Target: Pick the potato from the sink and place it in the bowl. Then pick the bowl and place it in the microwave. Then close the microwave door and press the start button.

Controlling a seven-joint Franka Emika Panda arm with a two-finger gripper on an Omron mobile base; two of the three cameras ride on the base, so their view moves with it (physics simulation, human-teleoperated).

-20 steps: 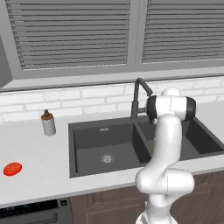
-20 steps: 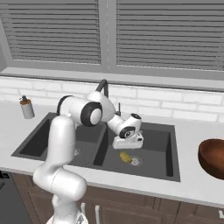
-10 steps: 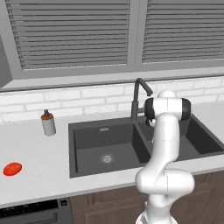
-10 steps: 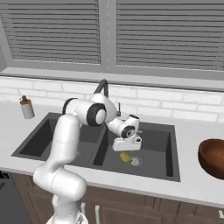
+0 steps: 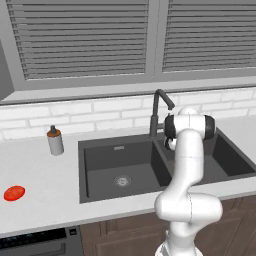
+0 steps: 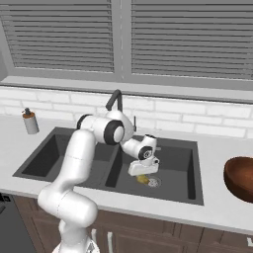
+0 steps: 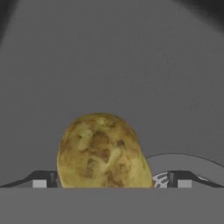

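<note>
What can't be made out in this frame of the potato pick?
- Potato: its lower part is cut off at the bottom of the hand view, so finger contact is unclear.
- Gripper: the hand's body hides the fingertips in the right base view.
- Bowl: cut off by the right edge.

Potato (image 6: 143, 180) in right basin of sink (image 6: 190, 148), beside drain, under tool (image 6: 143, 174), bowl (image 6: 240, 179) on counter right of sink

Gripper (image 6: 142, 174) lowered further into the right basin of the sink (image 6: 188, 148), now just above the potato (image 6: 143, 179) near the drain. Arm's upper link swung slightly toward the sink's right side.
</note>
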